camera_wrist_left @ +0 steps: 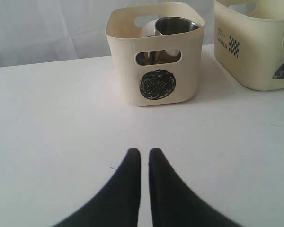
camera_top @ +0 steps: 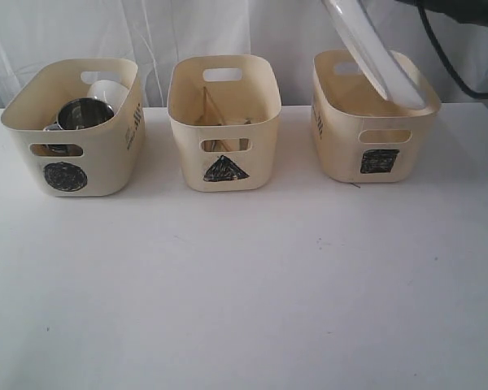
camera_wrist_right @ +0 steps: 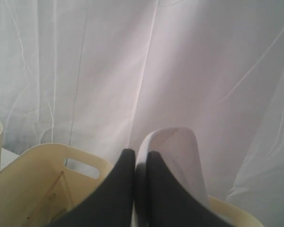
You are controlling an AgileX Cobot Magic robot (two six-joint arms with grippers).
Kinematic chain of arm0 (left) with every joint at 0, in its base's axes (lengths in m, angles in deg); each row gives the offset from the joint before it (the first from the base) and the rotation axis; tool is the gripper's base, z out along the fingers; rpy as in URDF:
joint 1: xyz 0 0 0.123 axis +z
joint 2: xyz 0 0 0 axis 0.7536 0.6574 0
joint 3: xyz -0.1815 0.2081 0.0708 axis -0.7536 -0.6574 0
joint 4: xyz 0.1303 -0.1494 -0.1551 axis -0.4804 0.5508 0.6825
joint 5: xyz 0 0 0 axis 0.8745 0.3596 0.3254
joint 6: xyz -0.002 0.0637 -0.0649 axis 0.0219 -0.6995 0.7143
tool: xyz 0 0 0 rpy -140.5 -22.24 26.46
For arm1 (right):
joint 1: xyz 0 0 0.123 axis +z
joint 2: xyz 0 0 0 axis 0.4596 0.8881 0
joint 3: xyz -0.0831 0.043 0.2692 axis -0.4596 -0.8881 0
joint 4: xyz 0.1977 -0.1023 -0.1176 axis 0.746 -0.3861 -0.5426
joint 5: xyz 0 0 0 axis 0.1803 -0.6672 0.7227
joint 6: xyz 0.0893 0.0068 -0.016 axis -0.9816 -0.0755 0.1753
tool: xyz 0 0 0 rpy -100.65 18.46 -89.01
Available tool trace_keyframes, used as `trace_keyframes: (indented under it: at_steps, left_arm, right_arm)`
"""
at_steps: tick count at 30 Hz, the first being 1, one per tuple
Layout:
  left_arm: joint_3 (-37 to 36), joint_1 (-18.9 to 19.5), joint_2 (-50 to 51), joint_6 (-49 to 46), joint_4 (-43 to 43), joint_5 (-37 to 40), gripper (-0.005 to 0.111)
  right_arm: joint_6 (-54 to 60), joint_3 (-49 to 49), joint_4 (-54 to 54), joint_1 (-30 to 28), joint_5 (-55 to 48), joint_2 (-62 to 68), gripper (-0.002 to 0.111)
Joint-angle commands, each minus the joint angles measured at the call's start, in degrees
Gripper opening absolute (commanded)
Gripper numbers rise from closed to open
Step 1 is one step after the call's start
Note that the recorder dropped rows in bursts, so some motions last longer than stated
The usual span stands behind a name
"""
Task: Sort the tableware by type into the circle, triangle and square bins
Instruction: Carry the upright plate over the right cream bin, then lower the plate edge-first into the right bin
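Three cream plastic tubs with cut-out handles stand in a row on the white table, apart from one another, with a white curtain behind.

- Tub with the scribbled black circle, leftmost: holds a steel mug and, behind it, a white bowl.
- Tub with the black triangle, middle: thin wooden chopsticks lean inside. Other contents too dim to name.
- Tub with the black square, rightmost: the large white squarish plate hangs over it, steeply tilted, its lower edge down at the tub's rim and its upper end cut off by the top of the frame. Cannot tell whether plate and rim touch.

Right gripper: black fingers clamped on the plate's edge, one on each face — the plate's rounded corner rises just past the tips. The triangle tub's open top shows below it.

Left gripper: fingers drawn together, only a thin slit between the tips, nothing in them — low over bare table, short of the circle tub and well apart from it.
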Motion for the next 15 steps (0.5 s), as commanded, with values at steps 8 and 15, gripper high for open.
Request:
trace_keyframes:
  at_steps: [8,15]
  left_arm:
    - [-0.21,-0.02,-0.29,0.33,0.64,-0.28,0.013]
    - [-0.21,-0.02,-0.29,0.33,0.64,-0.28,0.013]
  right_arm:
    - [0.54,6.47,-0.92,-0.29,4.07,6.65,0.000]
    - [-0.81,8.91,-1.01,-0.29,4.46,10.07,0.000]
